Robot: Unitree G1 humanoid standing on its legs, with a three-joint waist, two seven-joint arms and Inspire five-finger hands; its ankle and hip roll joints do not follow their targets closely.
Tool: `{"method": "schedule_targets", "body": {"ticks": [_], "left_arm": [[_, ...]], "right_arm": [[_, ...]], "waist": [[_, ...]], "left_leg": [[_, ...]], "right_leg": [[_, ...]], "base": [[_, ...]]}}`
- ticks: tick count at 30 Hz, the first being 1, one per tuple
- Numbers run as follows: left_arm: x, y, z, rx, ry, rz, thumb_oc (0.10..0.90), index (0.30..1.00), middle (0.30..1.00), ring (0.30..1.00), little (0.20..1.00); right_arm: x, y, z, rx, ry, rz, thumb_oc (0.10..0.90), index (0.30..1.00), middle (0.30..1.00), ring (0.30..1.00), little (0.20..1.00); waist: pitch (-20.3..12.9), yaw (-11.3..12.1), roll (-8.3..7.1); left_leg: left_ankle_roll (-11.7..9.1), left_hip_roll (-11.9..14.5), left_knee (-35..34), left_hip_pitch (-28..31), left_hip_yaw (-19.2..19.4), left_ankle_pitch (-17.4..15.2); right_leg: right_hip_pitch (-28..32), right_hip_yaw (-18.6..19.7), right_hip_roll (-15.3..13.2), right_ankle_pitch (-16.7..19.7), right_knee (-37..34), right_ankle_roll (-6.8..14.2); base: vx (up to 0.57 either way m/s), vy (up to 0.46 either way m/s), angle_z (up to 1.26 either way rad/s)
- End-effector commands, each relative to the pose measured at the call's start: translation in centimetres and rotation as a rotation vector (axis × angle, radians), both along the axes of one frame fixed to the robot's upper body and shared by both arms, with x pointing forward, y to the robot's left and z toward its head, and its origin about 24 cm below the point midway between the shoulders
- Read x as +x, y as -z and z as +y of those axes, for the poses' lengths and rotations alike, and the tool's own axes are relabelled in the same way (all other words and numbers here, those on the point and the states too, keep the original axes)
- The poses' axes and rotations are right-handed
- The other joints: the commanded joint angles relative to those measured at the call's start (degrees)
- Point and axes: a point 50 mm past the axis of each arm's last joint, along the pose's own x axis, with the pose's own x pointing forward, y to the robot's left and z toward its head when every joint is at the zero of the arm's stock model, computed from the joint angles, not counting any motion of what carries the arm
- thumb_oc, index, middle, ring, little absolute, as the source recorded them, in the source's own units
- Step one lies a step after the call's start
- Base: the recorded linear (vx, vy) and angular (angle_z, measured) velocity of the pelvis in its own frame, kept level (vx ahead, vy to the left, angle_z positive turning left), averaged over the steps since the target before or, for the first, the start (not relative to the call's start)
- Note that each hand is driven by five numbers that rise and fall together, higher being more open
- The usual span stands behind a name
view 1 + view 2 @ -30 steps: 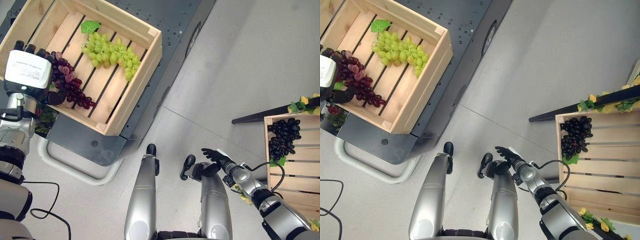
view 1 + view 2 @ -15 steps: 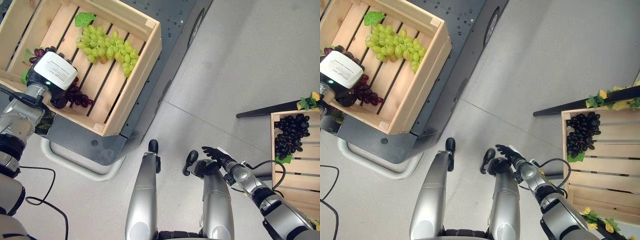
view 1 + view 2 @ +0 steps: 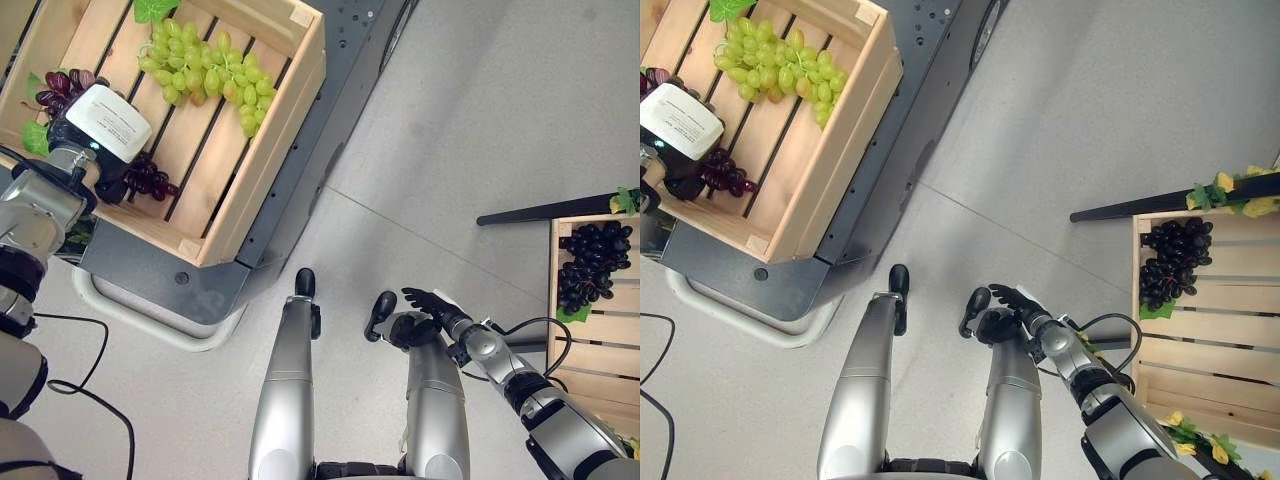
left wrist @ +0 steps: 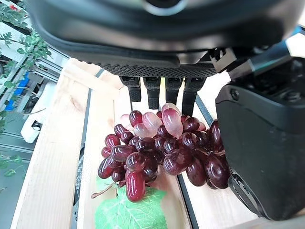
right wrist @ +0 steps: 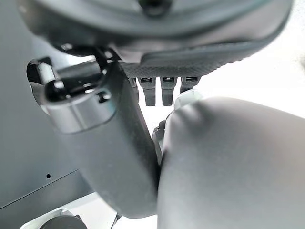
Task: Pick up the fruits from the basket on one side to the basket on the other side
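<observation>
At ten o'clock in our head views, our left hand (image 3: 100, 135) hangs over the red grapes (image 4: 159, 152) in the left crate (image 3: 265, 130), fingers (image 4: 157, 93) straight and spread above the bunch, thumb beside it, nothing yet gripped; we judge it poised for the grasp. Green grapes (image 3: 205, 75) lie at the crate's far end. Our right hand (image 3: 430, 310) idles low at five o'clock, fingers relaxed. Black grapes (image 3: 590, 265) lie in the right crate (image 3: 600, 345), at three o'clock.

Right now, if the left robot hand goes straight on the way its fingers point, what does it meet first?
Most likely the red grapes: they lie just under the left robot hand in the wooden crate. Depth is unclear.
</observation>
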Motion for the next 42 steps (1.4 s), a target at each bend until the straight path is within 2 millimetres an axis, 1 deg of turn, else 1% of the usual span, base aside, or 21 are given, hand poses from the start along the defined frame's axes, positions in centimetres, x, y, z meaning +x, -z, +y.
{"method": "schedule_targets", "body": {"ticks": [1, 4, 6, 7, 9, 12, 13, 15, 16, 22, 26, 27, 30, 31, 32, 33, 36, 37, 39, 41, 42], "left_arm": [[-1.7, -1.5, 2.9, -0.033, -0.124, -0.016, 0.800, 0.900, 0.900, 0.900, 0.900], [-1.6, -0.4, 2.7, -0.064, -0.096, 0.014, 0.800, 0.900, 0.900, 0.900, 0.900], [-1.5, -0.2, 2.6, -0.082, -0.082, 0.021, 0.800, 0.900, 0.900, 0.900, 0.900], [-1.4, -0.2, 2.4, -0.089, -0.072, 0.022, 0.679, 0.719, 0.719, 0.719, 0.719], [-1.2, -0.1, 1.8, -0.117, -0.014, 0.036, 0.400, 0.300, 0.300, 0.300, 0.300], [-1.1, -0.1, 1.1, -0.143, 0.041, 0.043, 0.400, 0.300, 0.300, 0.300, 0.300], [-1.0, -0.2, 0.4, -0.172, 0.100, 0.062, 0.400, 0.300, 0.300, 0.300, 0.300], [-1.0, -0.4, 0.0, -0.182, 0.130, 0.061, 0.400, 0.300, 0.300, 0.300, 0.300], [-0.9, -0.7, -0.6, -0.193, 0.170, 0.057, 0.400, 0.300, 0.300, 0.300, 0.300], [-1.0, -1.5, -1.7, -0.199, 0.249, 0.048, 0.400, 0.300, 0.300, 0.300, 0.300], [-1.3, -1.5, -2.2, -0.225, 0.341, 0.019, 0.400, 0.300, 0.300, 0.300, 0.300], [-1.4, -1.8, -2.5, -0.260, 0.375, -0.019, 0.400, 0.300, 0.300, 0.300, 0.300], [-1.6, -2.4, -2.4, -0.325, 0.390, -0.079, 0.400, 0.300, 0.300, 0.300, 0.300], [-1.8, -2.7, -2.2, -0.393, 0.424, -0.154, 0.400, 0.300, 0.300, 0.300, 0.300], [-1.9, -2.8, -2.2, -0.399, 0.432, -0.168, 0.400, 0.300, 0.300, 0.300, 0.300], [-2.2, -3.0, -1.9, -0.447, 0.465, -0.236, 0.400, 0.300, 0.300, 0.300, 0.300], [-2.8, -2.5, -0.9, -0.510, 0.468, -0.303, 0.400, 0.300, 0.300, 0.300, 0.300], [-2.9, -2.1, -0.5, -0.544, 0.466, -0.329, 0.400, 0.300, 0.300, 0.300, 0.300], [-3.4, -1.2, 0.4, -0.658, 0.461, -0.406, 0.400, 0.300, 0.300, 0.300, 0.300], [-3.9, -0.5, 1.3, -0.810, 0.447, -0.507, 0.400, 0.300, 0.300, 0.300, 0.300], [-4.0, -0.4, 1.5, -0.841, 0.443, -0.527, 0.400, 0.300, 0.300, 0.300, 0.300]], "right_arm": [[-1.6, 0.2, -4.2, -0.062, 0.055, 0.016, 0.800, 0.900, 0.900, 0.900, 0.900], [-1.1, -0.3, -4.1, -0.059, 0.052, 0.000, 0.800, 0.900, 0.900, 0.900, 0.900], [-1.0, -0.4, -4.0, -0.058, 0.053, -0.004, 0.800, 0.900, 0.900, 0.900, 0.900], [-0.9, -0.5, -4.0, -0.056, 0.054, -0.007, 0.800, 0.900, 0.900, 0.900, 0.900], [-0.8, -0.7, -4.0, -0.050, 0.056, -0.015, 0.800, 0.900, 0.900, 0.900, 0.900], [-0.7, -0.8, -4.0, -0.045, 0.059, -0.020, 0.800, 0.900, 0.900, 0.900, 0.900], [-0.8, -0.7, -4.2, -0.044, 0.067, -0.022, 0.800, 0.900, 0.900, 0.900, 0.900], [-0.7, -0.8, -4.2, -0.046, 0.071, -0.025, 0.800, 0.900, 0.900, 0.900, 0.900], [-0.8, -0.9, -4.5, -0.051, 0.076, -0.025, 0.800, 0.900, 0.900, 0.900, 0.900], [-1.0, -0.8, -5.0, -0.051, 0.082, -0.023, 0.800, 0.900, 0.900, 0.900, 0.900], [-1.1, -0.6, -4.8, -0.047, 0.073, -0.018, 0.800, 0.900, 0.900, 0.900, 0.900], [-1.4, -0.4, -4.9, -0.049, 0.076, -0.011, 0.800, 0.900, 0.900, 0.900, 0.900], [-1.6, -0.3, -5.1, -0.050, 0.077, -0.007, 0.800, 0.900, 0.900, 0.900, 0.900], [-1.9, 0.0, -5.0, -0.048, 0.077, 0.001, 0.800, 0.900, 0.900, 0.900, 0.900], [-1.8, 0.0, -5.0, -0.047, 0.077, 0.000, 0.800, 0.900, 0.900, 0.900, 0.900], [-2.2, 0.4, -4.9, -0.042, 0.076, 0.009, 0.800, 0.900, 0.900, 0.900, 0.900], [-2.4, 0.6, -4.5, -0.032, 0.072, 0.011, 0.800, 0.900, 0.900, 0.900, 0.900], [-2.5, 0.8, -4.3, -0.030, 0.071, 0.014, 0.800, 0.900, 0.900, 0.900, 0.900], [-2.7, 1.0, -4.0, -0.029, 0.068, 0.023, 0.800, 0.900, 0.900, 0.900, 0.900], [-3.1, 1.5, -3.6, -0.027, 0.064, 0.035, 0.800, 0.900, 0.900, 0.900, 0.900], [-3.1, 1.6, -3.5, -0.026, 0.063, 0.037, 0.800, 0.900, 0.900, 0.900, 0.900]], "waist": [[-0.8, -0.4, 2.23], [-0.8, -0.5, 2.29], [-0.8, -0.5, 2.21], [-0.8, -0.5, 2.13], [-0.8, -0.4, 1.99], [-0.8, -0.4, 1.86], [-0.8, -0.4, 1.85], [-0.8, -0.5, 1.91], [-0.8, -0.6, 2.06], [-0.8, -0.5, 2.51], [-0.8, -0.5, 2.49], [-0.8, -0.4, 2.58], [-0.8, -0.3, 2.69], [-0.8, -0.1, 2.72], [-0.8, -0.1, 2.71], [-0.8, 0.2, 2.70], [-0.8, 0.3, 2.77], [-0.8, 0.4, 2.79], [-0.8, 0.5, 2.95], [-0.8, 0.7, 3.02], [-0.8, 0.7, 3.05]], "left_leg": [[4.2, -2.1, -6.8, 3.4, 4.7, 0.1], [4.2, -2.1, -6.8, 3.0, 4.7, 0.1], [4.1, -2.1, -6.7, 2.7, 4.7, 0.1], [4.1, -2.1, -6.8, 2.6, 4.7, 0.2], [4.1, -2.0, -7.0, 2.6, 4.6, 0.3], [4.0, -2.0, -7.2, 2.8, 4.6, 0.3], [4.0, -2.0, -7.4, 3.2, 4.6, 0.3], [4.0, -1.9, -7.5, 3.1, 4.6, 0.4], [4.0, -1.9, -7.8, 3.6, 4.8, 0.5], [3.9, -1.9, -8.3, 5.5, 5.1, 0.5], [3.8, -1.8, -9.0, 7.8, 5.4, 0.4], [3.8, -1.8, -9.5, 9.3, 5.6, 0.3], [3.8, -1.8, -9.8, 10.4, 5.6, 0.4], [3.8, -2.0, -10.5, 12.2, 5.6, 0.3], [3.8, -2.0, -10.5, 12.2, 5.5, 0.5], [3.9, -2.2, -11.3, 14.2, 5.5, 0.4], [4.0, -2.5, -12.3, 16.5, 5.3, 0.6], [4.0, -2.7, -12.6, 17.5, 5.4, 0.5], [4.1, -3.0, -13.3, 19.6, 5.3, 0.5], [4.2, -3.3, -14.4, 22.2, 5.2, 0.5], [4.3, -3.4, -14.6, 22.6, 5.2, 0.5]], "right_leg": [[1.4, -0.6, -0.2, 5.6, -3.5, 0.3], [0.9, -0.5, -0.1, 5.6, -3.6, 0.3], [0.7, -0.6, -0.1, 5.6, -3.5, 0.3], [0.6, -0.6, 0.0, 5.7, -3.6, 0.4], [0.7, -0.7, 0.1, 5.8, -3.9, 0.5], [0.9, -0.8, 0.1, 5.9, -4.2, 0.6], [1.4, -0.9, 0.2, 6.0, -4.6, 0.7], [1.4, -0.9, 0.2, 6.1, -4.7, 0.6], [1.8, -0.9, 0.2, 6.2, -5.0, 0.6], [3.4, -0.7, 0.1, 6.4, -5.7, 0.8], [5.6, -0.6, 0.2, 6.5, -6.5, 0.9], [6.9, -0.5, 0.2, 6.3, -6.8, 1.0], [7.8, -0.3, 0.1, 6.4, -6.9, 1.0], [9.4, -0.1, 0.1, 6.3, -7.3, 1.2], [9.4, -0.2, 0.1, 6.3, -7.4, 1.1], [11.2, 0.0, 0.1, 6.3, -7.9, 1.3], [13.0, 0.2, 0.1, 6.4, -8.5, 1.5], [14.0, 0.3, 0.1, 6.3, -8.8, 1.5], [15.8, 0.5, 0.2, 6.3, -9.6, 1.6], [18.1, 0.8, 0.3, 6.2, -10.6, 1.7], [18.5, 0.9, 0.3, 6.2, -10.7, 1.8]], "base": [[-0.03, 0.017, 0.03], [-0.01, 0.009, 0.01], [0.00, 0.000, 0.00], [0.00, 0.000, 0.00], [-0.02, -0.009, 0.00], [-0.01, -0.011, 0.00], [0.00, 0.000, 0.00], [0.00, 0.000, 0.00], [0.00, 0.000, 0.00], [0.00, 0.000, 0.00], [0.00, -0.006, -0.01], [0.00, 0.000, 0.00], [0.00, 0.000, 0.00], [0.00, 0.000, 0.00], [0.01, -0.023, -0.05], [0.01, -0.018, -0.06], [0.01, -0.006, -0.07], [0.01, 0.011, -0.07], [0.02, 0.012, -0.06], [0.03, 0.003, -0.10], [0.03, -0.007, -0.09]]}}
